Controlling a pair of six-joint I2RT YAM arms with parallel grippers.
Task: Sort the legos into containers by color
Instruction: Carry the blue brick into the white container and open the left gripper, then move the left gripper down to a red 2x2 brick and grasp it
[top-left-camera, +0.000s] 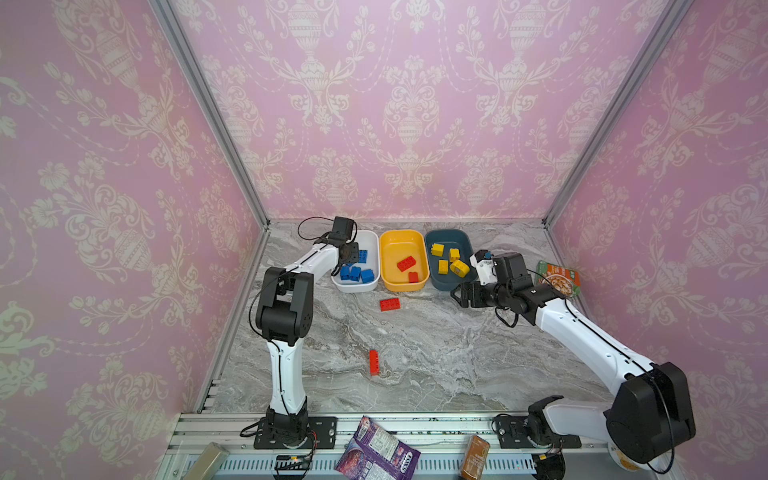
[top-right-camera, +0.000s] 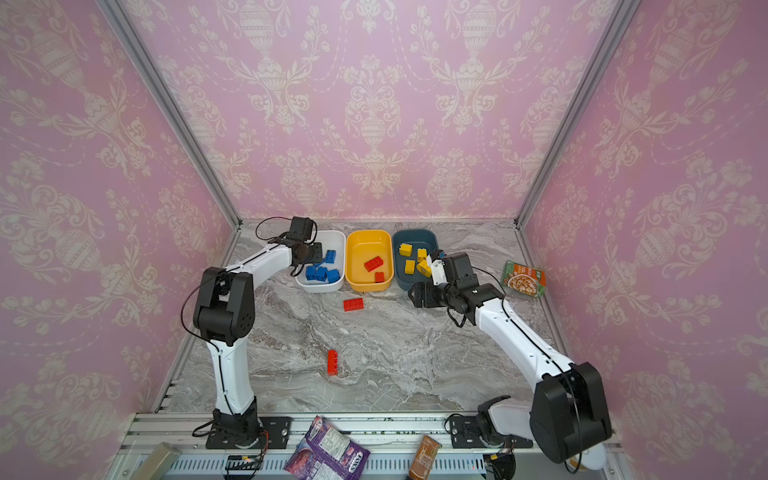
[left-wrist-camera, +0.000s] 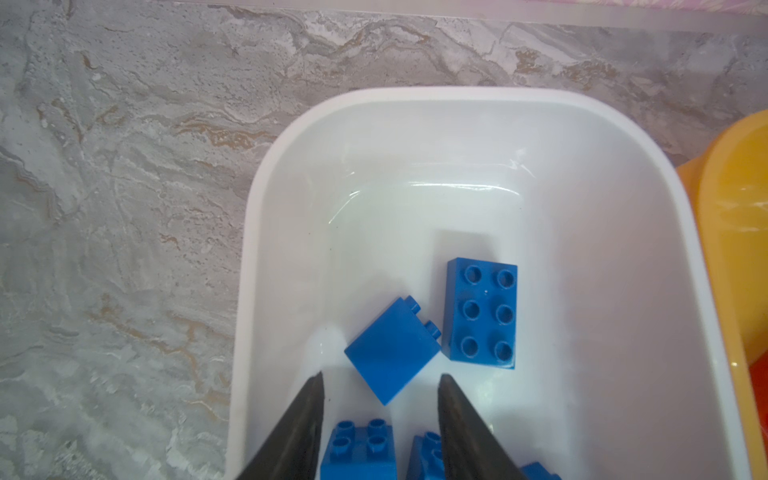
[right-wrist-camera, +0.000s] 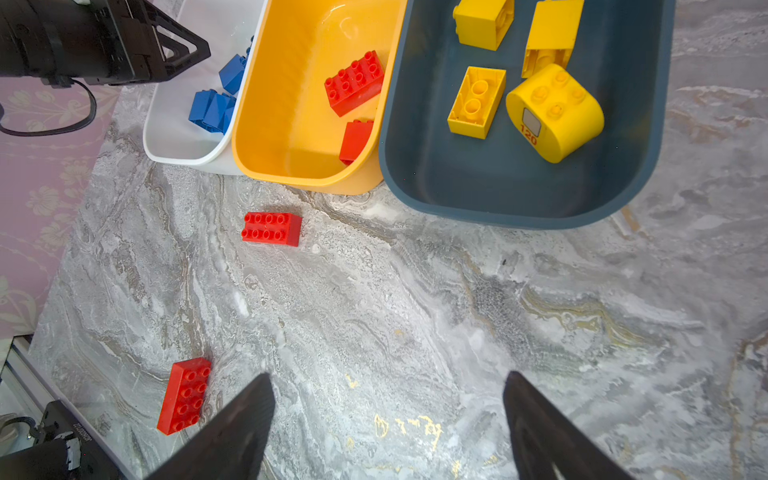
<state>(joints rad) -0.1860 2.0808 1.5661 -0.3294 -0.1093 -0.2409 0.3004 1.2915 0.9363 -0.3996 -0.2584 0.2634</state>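
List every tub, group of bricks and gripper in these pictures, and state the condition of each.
left gripper: open, empty, over the white tub.
right gripper: open, empty, above the table.
white tub: holds only blue bricks.
yellow-orange tub: holds two red bricks.
teal tub: holds four yellow bricks.
loose red bricks: two, unsorted on the table.

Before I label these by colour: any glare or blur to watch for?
Left wrist view: glare streaks on the white tub's floor, fingers blurred. Right wrist view: sheen on the yellow tub's wall. In both top views: even light, loose red bricks clear.
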